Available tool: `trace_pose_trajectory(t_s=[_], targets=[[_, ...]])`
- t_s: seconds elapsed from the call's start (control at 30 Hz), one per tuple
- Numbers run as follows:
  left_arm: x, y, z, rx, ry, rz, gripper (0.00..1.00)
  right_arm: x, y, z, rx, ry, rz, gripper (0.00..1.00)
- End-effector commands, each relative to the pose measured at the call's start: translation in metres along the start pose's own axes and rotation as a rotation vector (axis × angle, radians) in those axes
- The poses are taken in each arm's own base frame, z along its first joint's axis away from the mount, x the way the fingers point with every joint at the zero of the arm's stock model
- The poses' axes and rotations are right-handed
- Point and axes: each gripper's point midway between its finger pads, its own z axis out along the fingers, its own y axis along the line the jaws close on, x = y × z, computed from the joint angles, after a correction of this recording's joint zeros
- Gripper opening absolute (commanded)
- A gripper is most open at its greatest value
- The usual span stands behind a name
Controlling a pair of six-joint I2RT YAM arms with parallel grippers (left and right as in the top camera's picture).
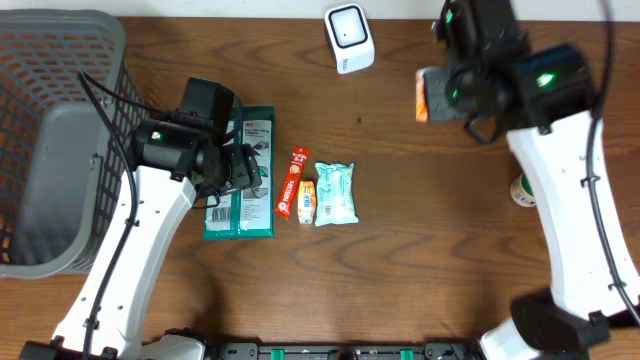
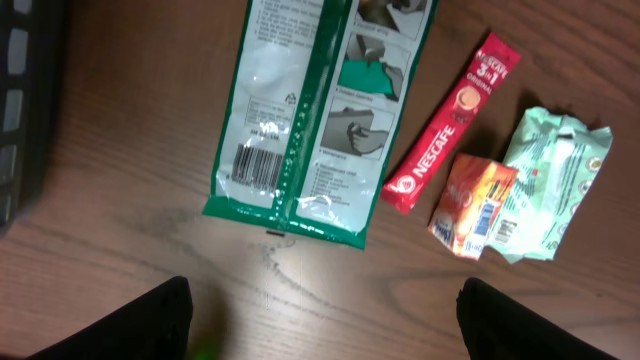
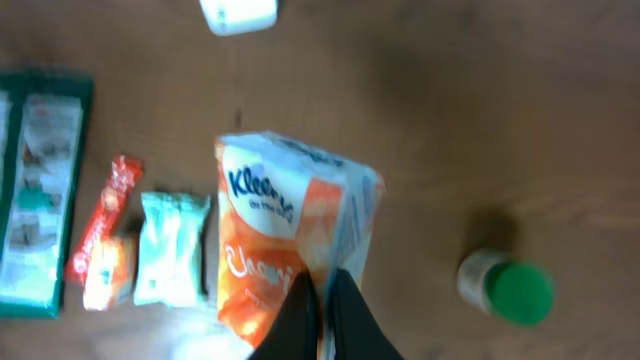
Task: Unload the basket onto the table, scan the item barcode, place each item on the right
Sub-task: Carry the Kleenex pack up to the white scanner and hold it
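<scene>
Overhead, basket (image 1: pixel 40 60) left, scanner (image 1: pixel 349 37) top, bottle (image 1: pixel 521 191) right, tissue pack (image 1: pixel 426 96) in right tool (image 3: pixel 322 285)

The Kleenex tissue pack (image 3: pixel 285 235) is a soft plastic wrapper in orange and white, with blue brand lettering near its upper end. The right claw (image 3: pixel 324 300) pinches it at its lower edge, fingers closed tight on the wrapper, holding it slightly tilted above the tabletop (image 1: pixel 400 250). The scanner (image 1: pixel 349 38) — a small white box with a dark square window — stands near the far edge, left of the pack and apart from it.
</scene>
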Motion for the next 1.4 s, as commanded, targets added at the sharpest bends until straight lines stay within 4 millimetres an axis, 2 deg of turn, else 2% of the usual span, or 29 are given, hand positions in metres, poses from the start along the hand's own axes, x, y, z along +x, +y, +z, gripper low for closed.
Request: trace_pose_trajectory(t_s=[0.0, 0.07, 0.2, 0.23, 0.27, 0.37, 0.57, 0.7, 0.9, 1.17, 1.37], targets=[[-0.001, 0.000, -0.003, -0.002, -0.011, 0.005, 0.85, -0.029, -0.007, 0.006, 0.083, -0.035, -0.036, 0.01], [-0.001, 0.000, -0.003, -0.002, -0.011, 0.005, 0.85, -0.044, -0.005, 0.013, 0.109, -0.067, -0.068, 0.01], [-0.001, 0.000, -0.003, -0.002, -0.011, 0.005, 0.85, -0.068, 0.007, 0.045, 0.163, -0.103, -0.159, 0.01], [-0.001, 0.000, -0.003, -0.002, -0.011, 0.005, 0.85, -0.072, 0.012, 0.059, 0.181, -0.103, -0.183, 0.01], [-0.001, 0.000, -0.003, -0.002, -0.011, 0.005, 0.85, -0.078, 0.018, 0.082, 0.211, -0.101, -0.218, 0.01], [-0.001, 0.000, -0.003, -0.002, -0.011, 0.005, 0.85, -0.090, 0.026, 0.121, 0.275, -0.109, -0.268, 0.01], [-0.001, 0.000, -0.003, -0.002, -0.011, 0.005, 0.85, -0.113, 0.044, 0.191, 0.320, -0.160, -0.377, 0.01], [-0.001, 0.000, -0.003, -0.002, -0.011, 0.005, 0.85, -0.122, 0.056, 0.230, 0.340, -0.188, -0.466, 0.01], [-0.001, 0.000, -0.003, -0.002, -0.011, 0.005, 0.85, -0.129, 0.059, 0.262, 0.413, -0.215, -0.533, 0.01], [-0.001, 0.000, -0.003, -0.002, -0.011, 0.005, 0.85, -0.136, 0.078, 0.281, 0.403, -0.282, -0.528, 0.01], [-0.001, 0.000, -0.003, -0.002, -0.011, 0.005, 0.85, -0.123, 0.090, 0.302, 0.401, -0.242, -0.615, 0.01]])
